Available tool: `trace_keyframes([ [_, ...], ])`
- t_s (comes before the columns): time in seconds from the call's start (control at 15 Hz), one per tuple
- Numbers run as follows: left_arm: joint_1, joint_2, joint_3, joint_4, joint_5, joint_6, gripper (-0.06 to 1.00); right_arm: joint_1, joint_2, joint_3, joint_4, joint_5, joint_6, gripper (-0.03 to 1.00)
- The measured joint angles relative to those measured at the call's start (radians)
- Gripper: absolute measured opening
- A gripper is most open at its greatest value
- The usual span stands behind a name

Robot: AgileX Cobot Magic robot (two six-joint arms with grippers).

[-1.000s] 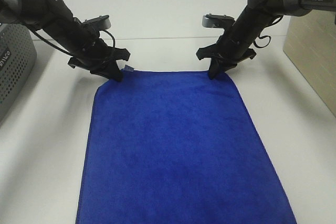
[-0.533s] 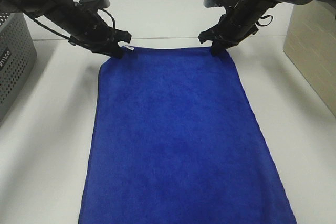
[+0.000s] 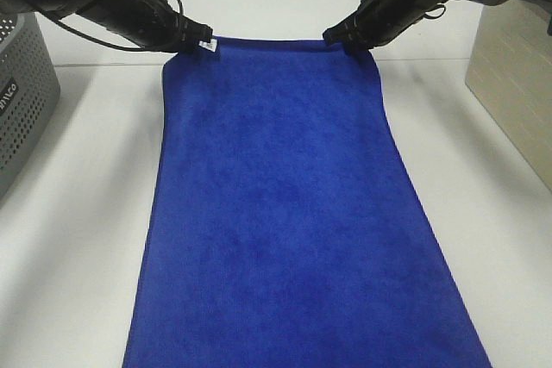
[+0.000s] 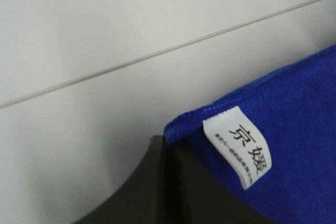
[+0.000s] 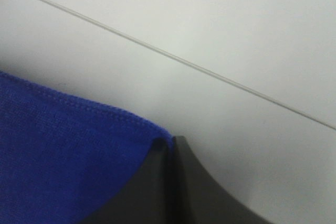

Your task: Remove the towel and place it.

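You have the white table [image 3: 78, 213] filling the exterior high view, and the towel [image 3: 276, 213] covers its middle as one long blue sheet. It lies spread out, without folds, from the far part of the table to the near edge, where it runs out of view. A grey perforated basket [image 3: 21, 101] stands at the far left and a beige panel [image 3: 513, 84] at the far right, both well apart from the cloth.

The left gripper [image 3: 194, 40] sits at the far left corner of the towel and the right gripper [image 3: 349, 40] at the far right corner. From the wrist views, each claw is pressed together with a corner of cloth pinched in it: the left gripper [image 4: 167, 145] bites the blue hem [image 4: 294, 129] just beside the white tag [image 4: 239, 145], and the right gripper [image 5: 170, 142] nips the very tip of its corner [image 5: 58, 156].

As I judge it, your grasp is made, but most of the towel rests on the table, so removal is only beginning. The far edge is off the surface. Carrying it off and setting it down remain, and no destination shows.
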Motion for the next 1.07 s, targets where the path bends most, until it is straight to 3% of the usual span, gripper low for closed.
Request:
trace_keyframes([
  [0.47,-0.044,0.119,-0.069,0.008,-0.208,0.085,0.0,0.002,0.058,0.0,0.006,-0.184,-0.045,0.0],
  [0.73,-0.062,0.21,-0.182,0.012,-0.262,0.088,0.0,0.002,0.087,0.0,0.002,-0.248,-0.075,0.0],
  [1.07,-0.062,0.262,-0.228,0.014,-0.29,0.091,0.0,0.001,0.097,0.0,-0.001,-0.318,-0.078,0.0],
])
